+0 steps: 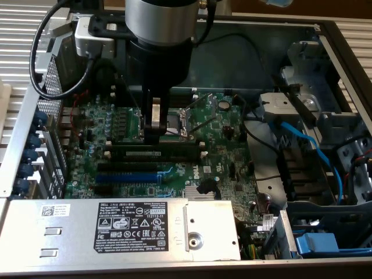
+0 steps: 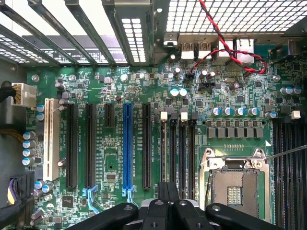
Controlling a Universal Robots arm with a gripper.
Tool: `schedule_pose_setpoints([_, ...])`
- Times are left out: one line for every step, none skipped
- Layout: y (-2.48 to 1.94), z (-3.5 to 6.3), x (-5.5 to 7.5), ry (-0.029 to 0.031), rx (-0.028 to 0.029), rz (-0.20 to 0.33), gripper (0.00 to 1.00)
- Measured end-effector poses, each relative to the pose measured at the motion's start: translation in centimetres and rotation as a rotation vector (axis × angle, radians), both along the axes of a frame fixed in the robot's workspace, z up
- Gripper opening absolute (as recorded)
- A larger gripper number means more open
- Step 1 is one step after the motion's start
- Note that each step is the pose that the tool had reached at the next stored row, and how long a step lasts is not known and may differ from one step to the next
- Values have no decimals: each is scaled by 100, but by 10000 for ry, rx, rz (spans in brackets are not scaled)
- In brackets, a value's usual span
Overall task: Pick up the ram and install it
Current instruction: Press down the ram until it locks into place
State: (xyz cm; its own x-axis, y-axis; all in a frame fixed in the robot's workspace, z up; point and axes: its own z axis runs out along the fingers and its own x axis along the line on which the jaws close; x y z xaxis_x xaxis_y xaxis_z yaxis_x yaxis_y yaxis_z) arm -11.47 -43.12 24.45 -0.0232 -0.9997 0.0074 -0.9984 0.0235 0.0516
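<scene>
The arm hangs straight down, wrist vertical, its claw closed with fingers apparently pressed together at the tips.

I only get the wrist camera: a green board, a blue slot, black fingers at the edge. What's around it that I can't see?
Observer: A silver power supply box with a black label sits alongside the board.
Operator: Anything colourful out there?
Observer: Blue cables run through the bay at the exterior view's right.
Operator: And how do those fingers stand?
Observer: The gripper stands straight up, tips down at the motherboard.
</scene>
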Motion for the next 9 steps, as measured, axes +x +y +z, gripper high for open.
schedule_pose_setpoints([0,0,0,0,0,-1,10])
schedule_pose_setpoints([0,0,4,0,0,0,10])
schedule_pose_setpoints([0,0,9,0,-1,1,10])
schedule_pose_setpoints([0,0,16,1,-1,0,10])
schedule_pose_setpoints([0,0,23,1,-1,0,10])
schedule_pose_setpoints([0,0,29,0,-1,0,10])
schedule_pose_setpoints([0,0,36,0,-1,0,10])
schedule_pose_setpoints([0,0,45,0,0,0,10])
schedule_pose_setpoints([0,0,53,0,-1,0,10])
